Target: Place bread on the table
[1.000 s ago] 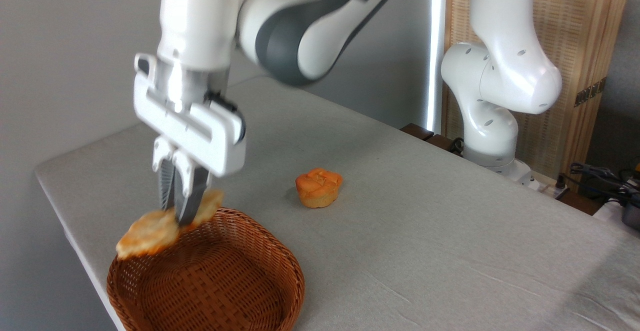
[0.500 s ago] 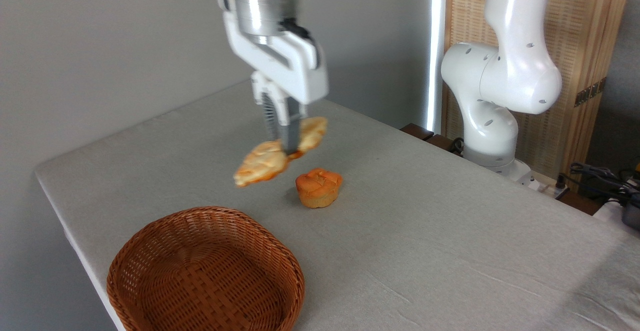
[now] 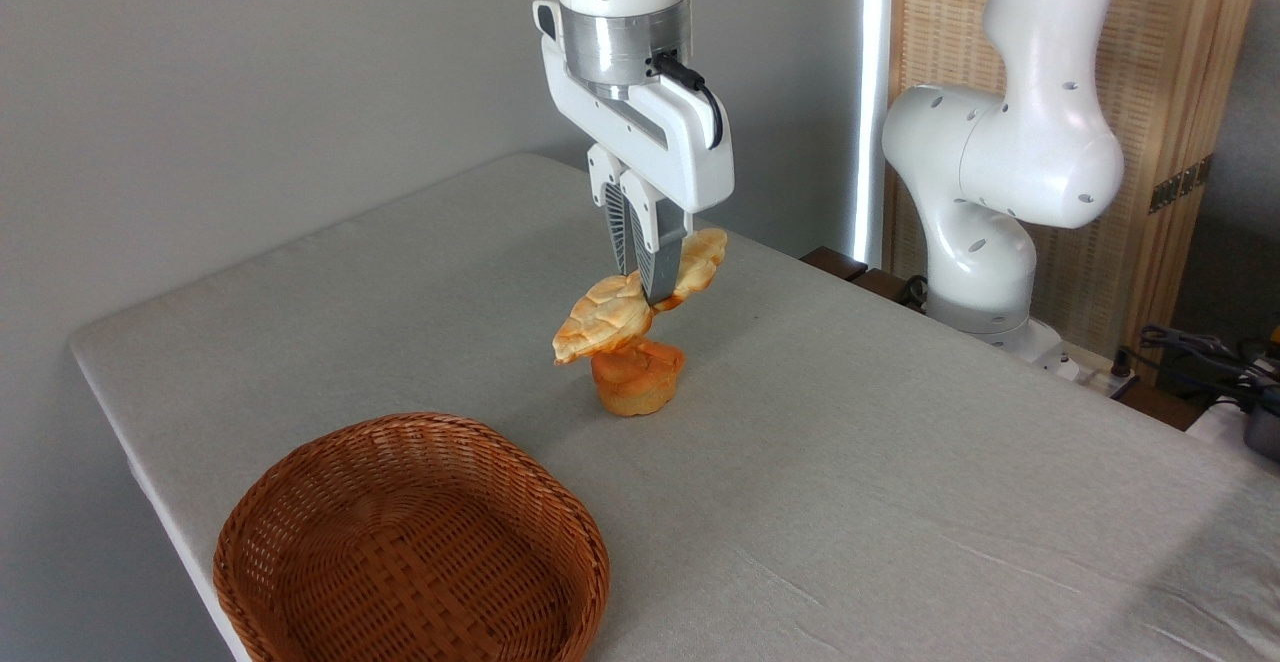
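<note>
The gripper [image 3: 645, 277] held the bread [image 3: 640, 297] pinched at its middle between closed jaws, aloft over the table [image 3: 900, 462] (above a small orange bun [image 3: 636, 382]), so letting go of it there seemingly came next.

The arm [image 3: 1010, 152] is glossy white with rounded, bulbous joints, dotted with small dark screw holes, and one dark grey joint band near the top. A ribbed silver collar sits above the white, boxy gripper [image 3: 640, 287] (a short black cable loops at its side), whose fingers [image 3: 658, 252] are grey.
</note>
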Tool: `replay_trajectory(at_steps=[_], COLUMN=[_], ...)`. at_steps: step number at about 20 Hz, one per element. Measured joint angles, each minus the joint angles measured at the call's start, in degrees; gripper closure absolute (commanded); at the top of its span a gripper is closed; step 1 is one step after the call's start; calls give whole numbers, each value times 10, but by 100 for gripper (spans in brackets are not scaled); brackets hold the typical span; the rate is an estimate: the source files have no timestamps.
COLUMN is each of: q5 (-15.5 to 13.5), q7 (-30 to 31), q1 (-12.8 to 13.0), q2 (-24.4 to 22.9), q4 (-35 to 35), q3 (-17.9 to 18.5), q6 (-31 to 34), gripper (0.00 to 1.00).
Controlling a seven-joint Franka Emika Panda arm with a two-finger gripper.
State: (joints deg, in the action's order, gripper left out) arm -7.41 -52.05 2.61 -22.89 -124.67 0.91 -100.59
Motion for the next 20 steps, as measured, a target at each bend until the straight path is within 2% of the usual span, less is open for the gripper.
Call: replay_trajectory(at_steps=[5, 9, 10, 14, 17, 20], q5=[21, 61, 69, 78, 78, 78], q7=[-1, -2, -3, -5, 40, 80], q1=[10, 79, 88, 95, 96, 97], q2=[0, -1, -1, 4, 22, 59], q4=[0, 1, 1, 20, 76, 153], q3=[8, 82, 92, 100, 99, 85], q6=[-1, -2, -2, -7, -5, 29], gripper=[0, 0, 0, 0, 0, 0])
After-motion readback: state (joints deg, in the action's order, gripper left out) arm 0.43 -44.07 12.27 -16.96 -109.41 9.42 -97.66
